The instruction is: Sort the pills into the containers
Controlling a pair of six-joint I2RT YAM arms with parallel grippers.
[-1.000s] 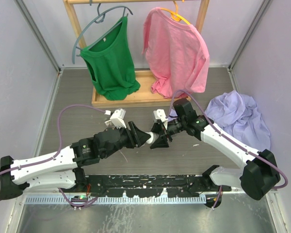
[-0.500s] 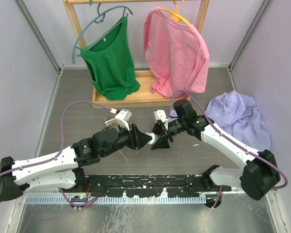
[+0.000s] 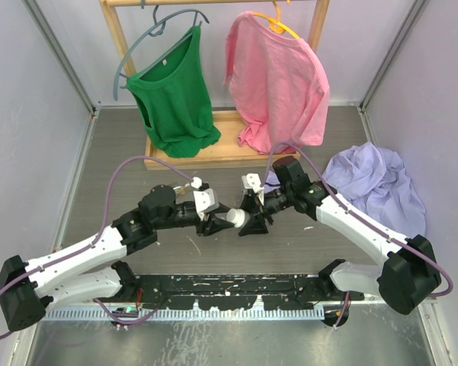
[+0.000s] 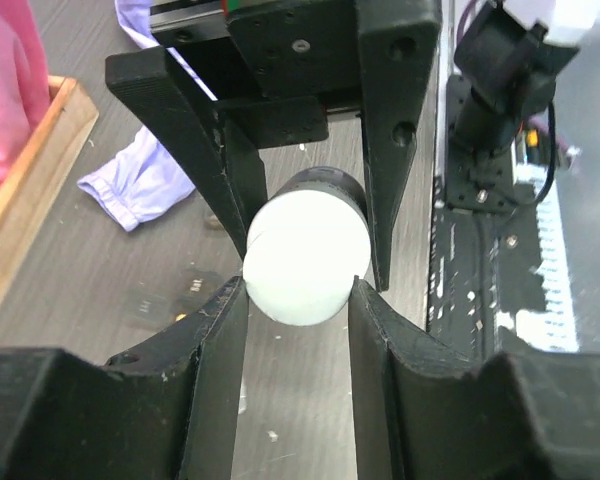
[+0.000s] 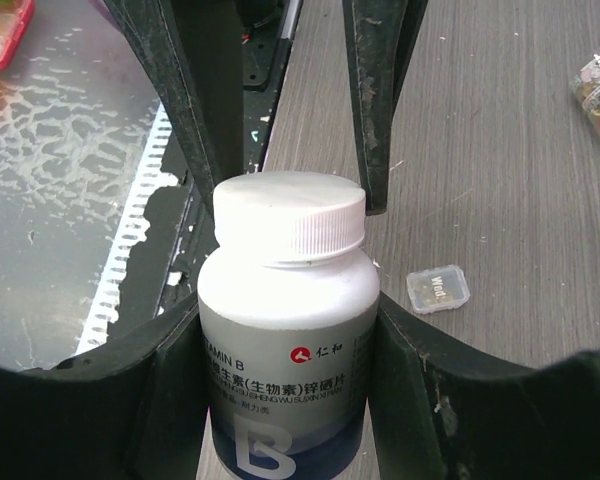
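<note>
Sorting is evidently not yet starting: right gripper (image 5: 285, 340) is clamping the capped pill bottle (image 5: 288, 290), left gripper (image 4: 298, 300) is pinching its cap (image 4: 305, 255), clear tub (image 5: 437, 288) is lying at the bottle's three o'clock.

Capped white pill bottle (image 5: 288, 300) clamped in right claw (image 5: 288, 345); clear tub (image 5: 437, 288) on table (image 5: 520, 180) nearby.

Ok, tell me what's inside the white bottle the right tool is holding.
The contents are hidden: the bottle is opaque white and its ribbed cap is on, gripped by the left tool. Only its label shows.
</note>
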